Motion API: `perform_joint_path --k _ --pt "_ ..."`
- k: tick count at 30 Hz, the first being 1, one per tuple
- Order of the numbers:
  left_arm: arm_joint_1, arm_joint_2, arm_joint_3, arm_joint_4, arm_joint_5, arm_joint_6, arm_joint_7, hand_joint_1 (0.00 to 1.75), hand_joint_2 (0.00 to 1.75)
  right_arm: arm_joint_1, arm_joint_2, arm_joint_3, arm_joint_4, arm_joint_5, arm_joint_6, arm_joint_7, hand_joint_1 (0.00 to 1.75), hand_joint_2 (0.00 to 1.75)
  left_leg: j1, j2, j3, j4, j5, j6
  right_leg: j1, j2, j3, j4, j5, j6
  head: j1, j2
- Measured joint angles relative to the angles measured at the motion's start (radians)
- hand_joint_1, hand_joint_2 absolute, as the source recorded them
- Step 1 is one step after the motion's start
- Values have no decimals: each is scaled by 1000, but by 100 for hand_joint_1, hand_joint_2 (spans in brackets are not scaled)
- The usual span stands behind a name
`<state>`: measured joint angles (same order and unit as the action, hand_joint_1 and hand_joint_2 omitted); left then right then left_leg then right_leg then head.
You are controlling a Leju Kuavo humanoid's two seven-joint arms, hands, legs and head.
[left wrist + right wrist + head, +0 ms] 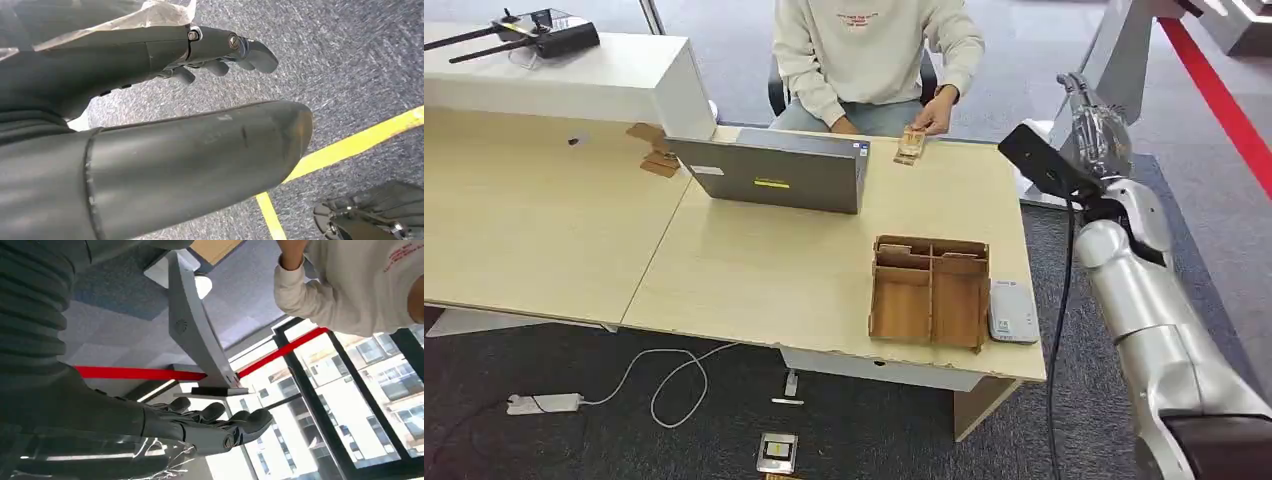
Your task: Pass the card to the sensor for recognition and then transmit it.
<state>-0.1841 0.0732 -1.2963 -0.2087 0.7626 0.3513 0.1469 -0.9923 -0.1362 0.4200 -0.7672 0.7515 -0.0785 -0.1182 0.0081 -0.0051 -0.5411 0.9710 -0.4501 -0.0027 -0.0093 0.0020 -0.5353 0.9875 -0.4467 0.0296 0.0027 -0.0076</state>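
You're seeing the right hand (1096,135) hanging raised past the desk's right edge, fingers spread, gripping nothing. The person's hand (937,113) is pressing the small tan card (910,146) onto the pale wooden desk (774,270), well apart from the flat white sensor (1012,311). The left hand (220,52) is hanging over grey carpet, fingers extended and holding nothing.

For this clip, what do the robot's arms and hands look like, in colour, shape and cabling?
The right arm is a run of rounded silver shells, with a black cable hanging alongside it. The right hand is dark grey under clear plastic wrap, behind a black wrist block. The left hand has a thick, smooth grey thumb, darker jointed fingers with visible screws, and a ribbed grey cover.
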Motion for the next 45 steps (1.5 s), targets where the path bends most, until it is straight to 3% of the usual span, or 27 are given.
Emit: perform_joint_path --k 8,19,36,45 --pt "3 -2 0 0 13 4 11 0 0 82 -53 -15 -124 -15 155 130 0 175 0 0 0 0 0 0 0 0 0 0 0 0 0 0" --pt "4 -6 0 0 20 11 11 0 0 204 -102 -30 -280 -40 251 194 0 175 0 0 0 0 0 0 0 0 0 0 0 0 0 0" --pt "3 -10 0 0 18 15 5 0 0 328 -108 -36 -390 -36 323 211 0 175 0 0 0 0 0 0 0 0 0 0 0 0 0 0" --pt "2 -12 0 0 20 16 5 0 0 357 -54 -19 -387 -6 322 169 0 175 0 0 -1 -1 0 0 0 0 0 0 0 0 0 0"
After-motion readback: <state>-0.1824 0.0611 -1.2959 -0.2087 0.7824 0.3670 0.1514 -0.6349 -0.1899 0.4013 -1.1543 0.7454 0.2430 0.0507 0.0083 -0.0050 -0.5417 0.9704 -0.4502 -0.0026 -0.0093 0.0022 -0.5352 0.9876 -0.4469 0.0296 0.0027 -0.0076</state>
